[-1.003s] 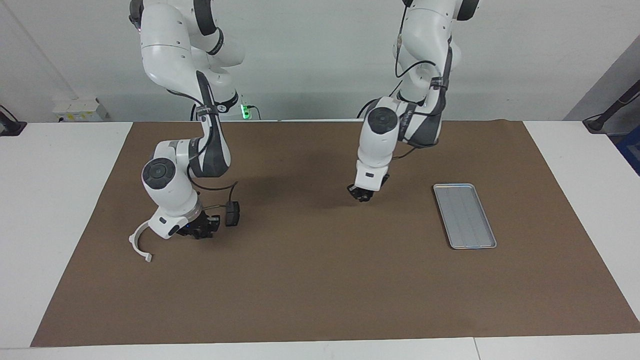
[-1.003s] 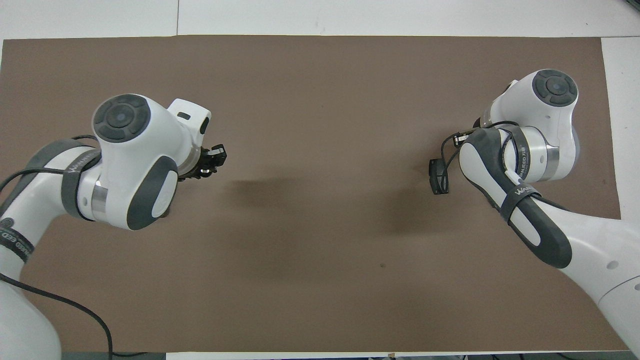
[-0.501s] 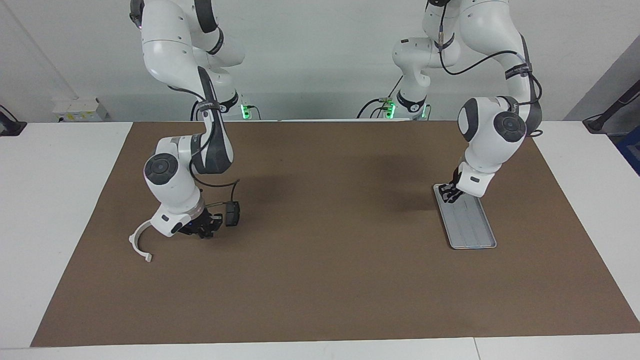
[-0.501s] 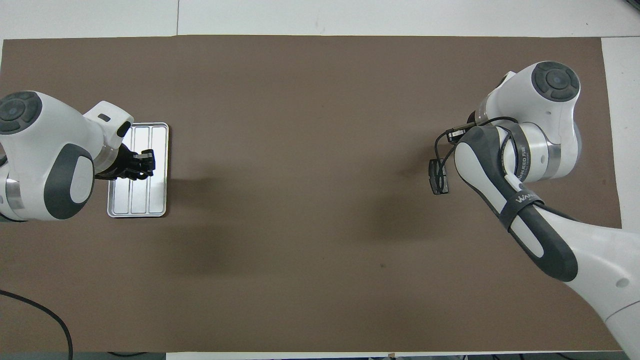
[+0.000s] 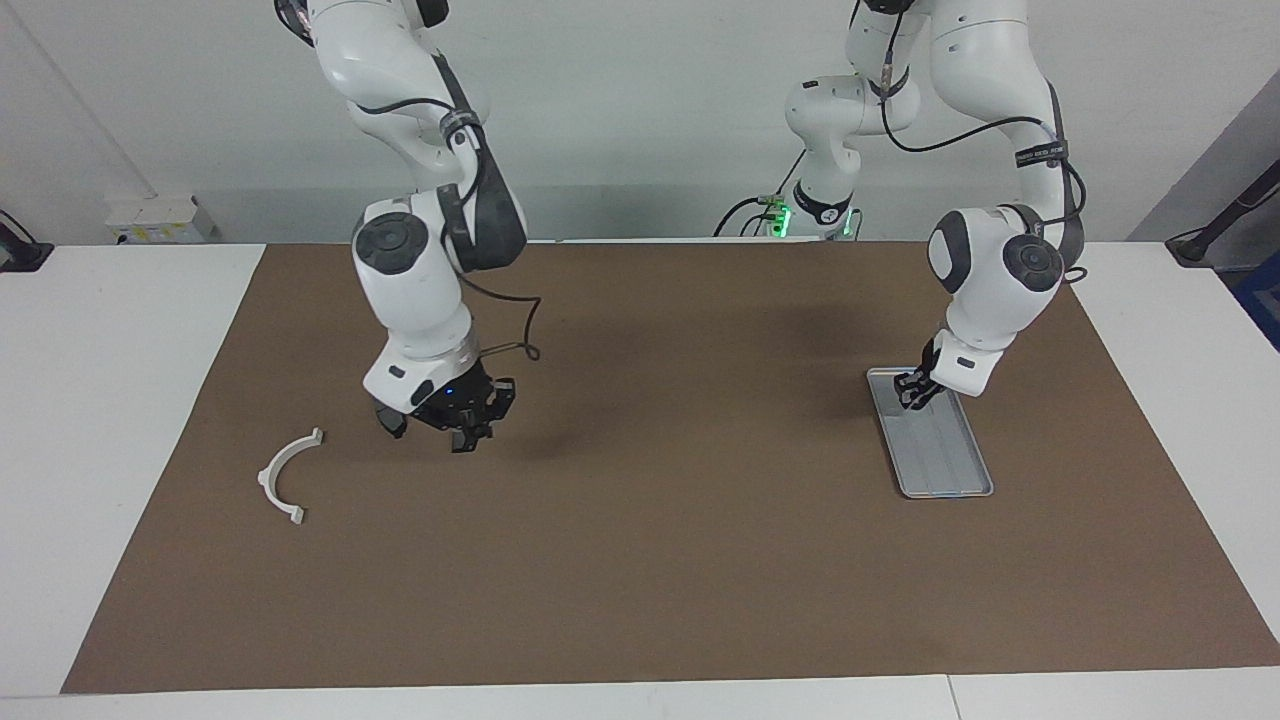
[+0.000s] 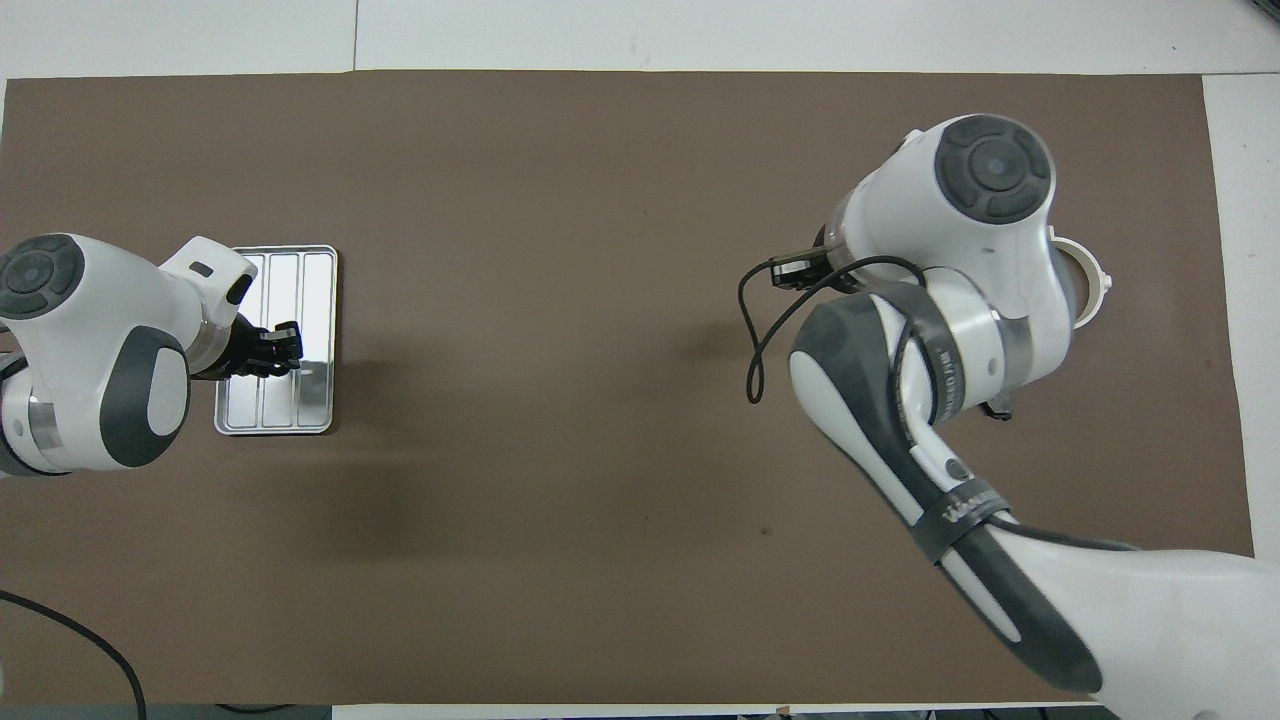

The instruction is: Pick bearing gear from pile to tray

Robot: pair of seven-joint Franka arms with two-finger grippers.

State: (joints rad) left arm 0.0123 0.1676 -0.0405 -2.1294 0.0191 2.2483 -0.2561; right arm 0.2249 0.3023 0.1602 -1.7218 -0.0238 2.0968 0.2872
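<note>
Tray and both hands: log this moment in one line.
left hand: over tray | right hand: shut, up over mat | bracket: on mat, right arm's end

In the overhead view the right arm [image 6: 930,330] covers part of its own gripper and the ends of the white curved bracket [image 6: 1092,285], leaving most of the bracket's curve showing beside the arm. The left arm [image 6: 100,350] hides the corner of the tray [image 6: 318,300] beneath it. Whether the left gripper [image 5: 912,392] over the tray holds anything is too small to tell.
</note>
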